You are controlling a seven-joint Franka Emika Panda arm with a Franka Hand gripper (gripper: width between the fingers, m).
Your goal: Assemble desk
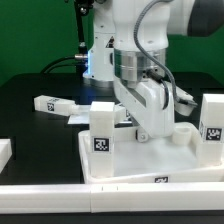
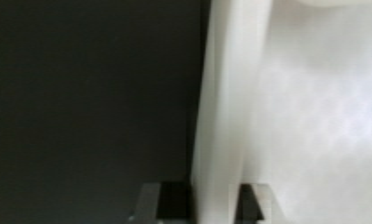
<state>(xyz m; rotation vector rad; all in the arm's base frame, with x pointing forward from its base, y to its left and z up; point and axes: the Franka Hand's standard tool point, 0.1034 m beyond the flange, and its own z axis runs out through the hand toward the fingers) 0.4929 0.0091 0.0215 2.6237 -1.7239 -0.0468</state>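
Desk tabletop (image 1: pixel 130 165) rim (image 2: pixel 227 100) tight between closed jaws; black-and-white tags (image 1: pixel 101 142) on upright legs (image 1: pixel 101 118).

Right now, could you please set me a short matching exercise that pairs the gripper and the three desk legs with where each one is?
Things:
1 gripper
2 back leg
3 middle leg
4 side leg

Places or states:
A upright at the exterior view's right edge
B lying flat on the black table
C closed on the tabletop rim
D upright at the tabletop's corner on the exterior view's left

Pairs: 1-C, 2-B, 3-D, 4-A.
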